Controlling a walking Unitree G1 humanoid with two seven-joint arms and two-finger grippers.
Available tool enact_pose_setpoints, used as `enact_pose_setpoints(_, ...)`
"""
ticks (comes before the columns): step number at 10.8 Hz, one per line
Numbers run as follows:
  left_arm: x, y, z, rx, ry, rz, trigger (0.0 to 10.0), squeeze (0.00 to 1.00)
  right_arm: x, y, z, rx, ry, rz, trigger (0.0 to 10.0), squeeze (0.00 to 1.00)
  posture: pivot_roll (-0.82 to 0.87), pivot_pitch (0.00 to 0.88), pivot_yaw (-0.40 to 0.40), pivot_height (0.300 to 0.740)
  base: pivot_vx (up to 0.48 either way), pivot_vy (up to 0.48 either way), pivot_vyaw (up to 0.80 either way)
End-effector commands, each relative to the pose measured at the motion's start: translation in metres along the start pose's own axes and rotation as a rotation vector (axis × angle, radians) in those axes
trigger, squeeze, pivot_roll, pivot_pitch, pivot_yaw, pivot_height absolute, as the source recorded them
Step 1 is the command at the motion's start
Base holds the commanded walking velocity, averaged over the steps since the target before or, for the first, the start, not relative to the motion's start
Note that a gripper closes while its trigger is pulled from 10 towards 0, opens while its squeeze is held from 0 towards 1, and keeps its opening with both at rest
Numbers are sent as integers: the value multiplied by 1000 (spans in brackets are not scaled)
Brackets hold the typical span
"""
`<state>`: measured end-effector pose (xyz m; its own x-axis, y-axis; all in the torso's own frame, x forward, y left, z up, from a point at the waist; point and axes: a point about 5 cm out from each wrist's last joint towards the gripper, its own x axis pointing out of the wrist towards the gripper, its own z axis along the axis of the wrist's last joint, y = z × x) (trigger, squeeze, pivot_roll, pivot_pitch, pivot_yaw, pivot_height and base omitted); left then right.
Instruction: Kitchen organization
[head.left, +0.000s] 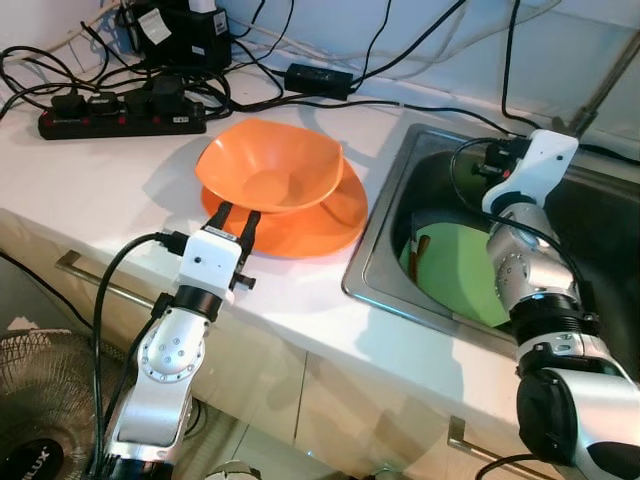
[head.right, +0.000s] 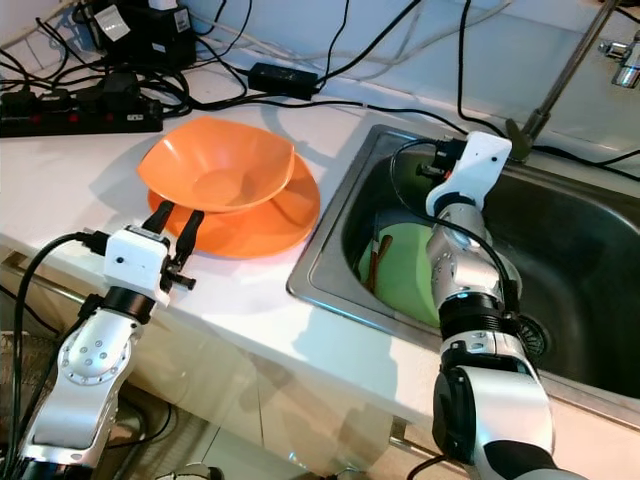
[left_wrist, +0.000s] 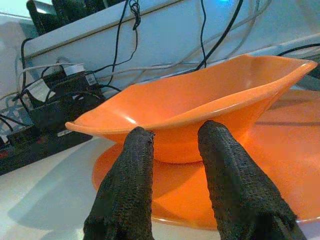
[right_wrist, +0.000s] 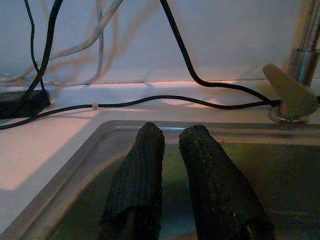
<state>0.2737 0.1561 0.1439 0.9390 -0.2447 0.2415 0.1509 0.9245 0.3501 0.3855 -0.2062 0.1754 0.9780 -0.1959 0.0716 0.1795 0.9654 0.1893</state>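
Observation:
An orange bowl (head.left: 270, 165) sits in a wide orange plate (head.left: 325, 215) on the white counter (head.left: 90, 180). My left gripper (head.left: 239, 211) is open at the plate's near rim, its fingertips (left_wrist: 140, 145) just short of the bowl's wall (left_wrist: 200, 110), nothing between them. Right of the counter, a green plate (head.left: 460, 275) lies in the steel sink (head.left: 385, 215) with a brown utensil (head.left: 421, 250) on it. My right gripper (right_wrist: 171, 132) hovers above the sink, shut and empty, pointing at the back wall.
A black power strip (head.left: 120, 115), a power adapter (head.left: 318, 77) and many cables crowd the back of the counter. The faucet (head.right: 560, 80) rises behind the sink. A fan (head.left: 30, 400) stands on the floor at lower left, beside a drawer handle (head.left: 90, 280).

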Motion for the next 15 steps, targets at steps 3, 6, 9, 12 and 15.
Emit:
enact_pose_setpoints(3,9,-9,-8,-14,21,-22,10000,0,2,1,1,32,-1,-17,10000,0,160,0,-85,740,0,0,0)
enact_pose_setpoints(6,8,4,-9,18,20,-15,10000,0,-2,1,-11,64,14,-46,10000,0,200,0,-58,740,0,0,0)
enact_pose_setpoints(9,7,10,-9,35,23,-9,10000,0,-6,3,-20,77,32,-56,10000,0,231,0,-39,740,0,0,0)
enact_pose_setpoints(12,-2,21,-6,68,40,-10,10000,0,-13,11,-34,118,59,-71,10000,0,270,0,-6,740,0,0,0)
enact_pose_setpoints(15,-1,12,-4,51,40,-26,10000,0,-12,3,-32,114,46,-91,10000,0,241,0,7,740,0,0,0)
